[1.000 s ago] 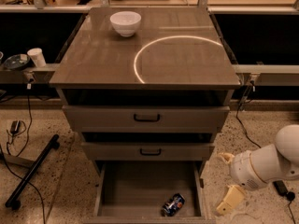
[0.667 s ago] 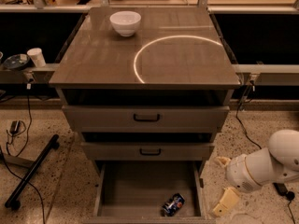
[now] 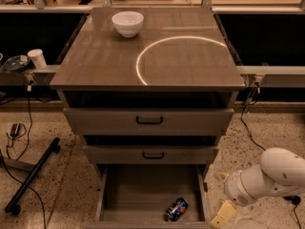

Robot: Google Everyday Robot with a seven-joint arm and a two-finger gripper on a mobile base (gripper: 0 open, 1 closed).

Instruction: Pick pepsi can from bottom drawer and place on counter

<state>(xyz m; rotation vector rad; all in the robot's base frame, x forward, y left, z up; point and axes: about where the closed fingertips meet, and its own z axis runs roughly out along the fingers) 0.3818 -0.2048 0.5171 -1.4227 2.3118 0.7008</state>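
The pepsi can (image 3: 176, 209), blue with red and white marks, lies on its side at the front right of the open bottom drawer (image 3: 143, 190). My gripper (image 3: 222, 195) is low at the lower right, just outside the drawer's right wall and to the right of the can. Its two cream fingers (image 3: 224, 214) are spread apart and hold nothing. The white arm (image 3: 279, 173) reaches in from the right edge. The counter (image 3: 95, 61) is the glossy grey-brown cabinet top with a bright curved light reflection.
A white bowl (image 3: 127, 23) stands at the back left of the counter. The two upper drawers with black handles (image 3: 149, 121) stick out slightly above the bottom drawer. A black pole (image 3: 31, 175) and cables lie on the floor at the left. A white cup (image 3: 36, 58) sits on a side ledge.
The arm and gripper have moved a little left and down, closer to the drawer's right side. The can and drawers have not moved.
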